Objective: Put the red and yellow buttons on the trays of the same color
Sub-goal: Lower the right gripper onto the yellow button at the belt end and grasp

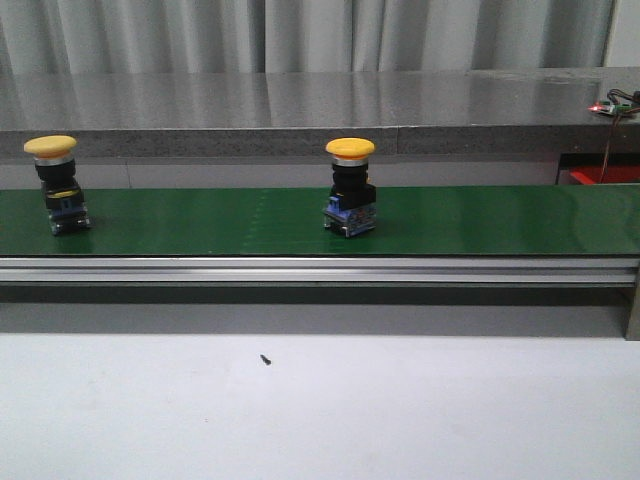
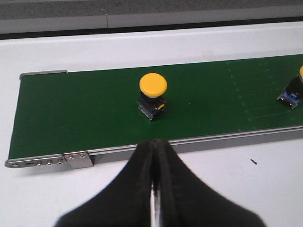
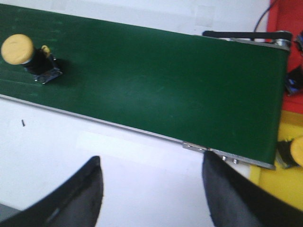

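Note:
Two yellow buttons stand upright on the green belt [image 1: 200, 222]: one at the far left [image 1: 52, 183], one near the middle [image 1: 350, 185]. No red button shows on the belt. Neither gripper appears in the front view. In the left wrist view my left gripper [image 2: 155, 143] is shut on nothing, over the white table just short of the belt's rail, in line with the left yellow button [image 2: 152, 93]. My right gripper [image 3: 152, 160] is open and empty over the white table. Past the belt's end lie a yellow tray [image 3: 274, 185] holding another yellow button [image 3: 294, 151] and a red tray [image 3: 285, 16].
A grey counter [image 1: 300, 100] runs behind the belt, with curtains above. The belt's metal rail [image 1: 320, 266] fronts the white table [image 1: 320, 410]. A small dark speck [image 1: 265, 359] lies on the table. Red tray edge [image 1: 603, 176] shows at the far right.

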`<action>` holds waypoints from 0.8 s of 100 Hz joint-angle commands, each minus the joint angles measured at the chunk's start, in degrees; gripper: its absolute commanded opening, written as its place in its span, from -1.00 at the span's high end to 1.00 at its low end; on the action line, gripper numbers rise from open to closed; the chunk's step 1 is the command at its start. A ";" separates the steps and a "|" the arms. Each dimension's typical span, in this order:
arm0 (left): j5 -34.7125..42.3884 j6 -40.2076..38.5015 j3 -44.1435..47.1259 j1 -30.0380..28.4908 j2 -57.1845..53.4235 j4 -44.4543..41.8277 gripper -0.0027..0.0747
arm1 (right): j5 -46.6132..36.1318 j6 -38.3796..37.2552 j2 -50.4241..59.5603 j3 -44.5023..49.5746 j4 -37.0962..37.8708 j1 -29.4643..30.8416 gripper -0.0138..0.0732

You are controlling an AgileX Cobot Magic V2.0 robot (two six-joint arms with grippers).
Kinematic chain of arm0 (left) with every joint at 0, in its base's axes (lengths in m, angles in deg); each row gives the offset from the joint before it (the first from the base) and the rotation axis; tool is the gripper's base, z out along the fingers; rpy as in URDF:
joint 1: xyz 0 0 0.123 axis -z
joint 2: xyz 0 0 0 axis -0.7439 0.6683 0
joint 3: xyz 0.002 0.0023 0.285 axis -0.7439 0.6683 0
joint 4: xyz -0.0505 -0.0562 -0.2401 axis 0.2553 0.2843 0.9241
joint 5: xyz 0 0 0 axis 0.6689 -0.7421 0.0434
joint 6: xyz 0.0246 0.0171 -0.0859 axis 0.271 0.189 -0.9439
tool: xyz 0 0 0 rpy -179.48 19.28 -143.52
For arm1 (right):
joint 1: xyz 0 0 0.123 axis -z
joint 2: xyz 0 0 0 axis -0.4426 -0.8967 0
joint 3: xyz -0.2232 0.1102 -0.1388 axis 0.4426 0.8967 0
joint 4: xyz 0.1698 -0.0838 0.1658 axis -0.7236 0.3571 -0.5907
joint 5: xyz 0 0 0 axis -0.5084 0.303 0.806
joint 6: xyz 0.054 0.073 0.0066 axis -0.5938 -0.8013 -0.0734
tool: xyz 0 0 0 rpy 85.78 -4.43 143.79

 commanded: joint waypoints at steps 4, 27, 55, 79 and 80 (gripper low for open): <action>3.97 0.03 -1.42 0.50 -0.41 1.32 0.98 | -2.12 0.81 -3.02 -4.51 -1.23 -3.96 -0.57; 3.48 0.03 -1.42 0.50 -0.41 1.32 0.98 | -1.81 0.75 -12.06 -11.44 -1.23 -11.46 -0.57; 3.48 0.03 -1.42 0.50 -0.41 1.32 0.98 | 0.35 0.75 -23.66 -22.25 -1.23 -17.58 -0.57; 3.48 0.03 -1.42 0.50 -0.41 1.32 0.98 | 2.48 0.75 -31.06 -27.30 -1.04 -18.09 -0.57; 3.48 0.03 -1.42 0.50 -0.41 1.32 0.98 | 2.38 0.75 -31.36 -27.37 -0.97 -18.09 -0.57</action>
